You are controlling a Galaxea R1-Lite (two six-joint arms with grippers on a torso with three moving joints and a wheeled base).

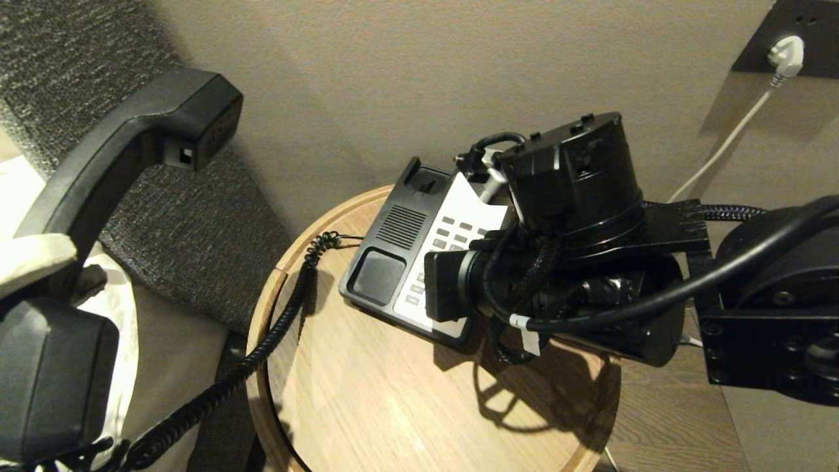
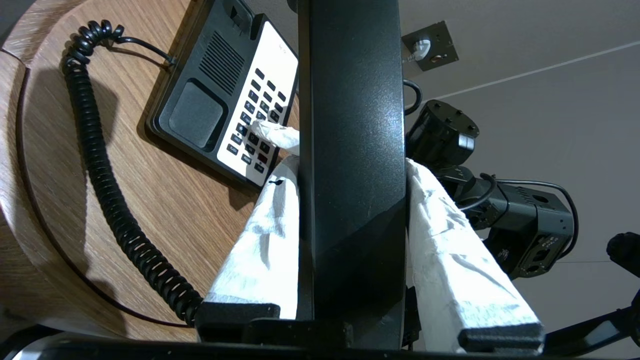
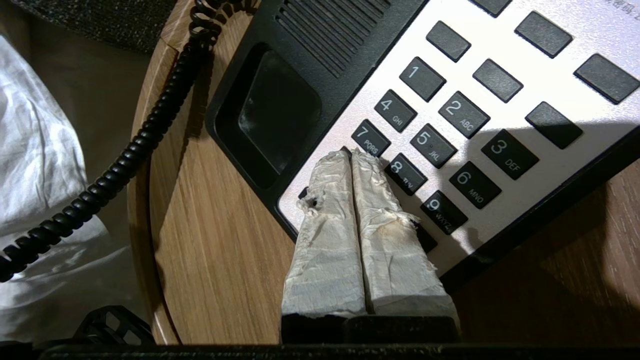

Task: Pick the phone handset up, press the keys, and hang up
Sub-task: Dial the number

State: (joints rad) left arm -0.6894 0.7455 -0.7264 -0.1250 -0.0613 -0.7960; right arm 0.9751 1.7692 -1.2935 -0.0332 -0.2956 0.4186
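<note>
Holding the phone handset (image 2: 352, 150) lifted off to the left of the round wooden surface (image 1: 367, 393), the left hand (image 2: 352, 165) grips it between its two white-wrapped fingers (image 2: 260, 240), coiled cord (image 2: 100, 165) trailing down to the phone base (image 1: 387, 255). Right hand (image 3: 352, 155), fingers pressed together with nothing between them, has its tips on the keypad (image 3: 450, 125) just beside the 7 and 8 keys.

Handset (image 1: 124, 141) held up at left, off the phone (image 1: 419, 242), coiled cord (image 1: 262, 347) trailing across the round wooden table (image 1: 367, 400). Right arm (image 1: 577, 262) hangs over the keypad (fingers hidden under it). White plug (image 1: 786, 56) in wall socket.
</note>
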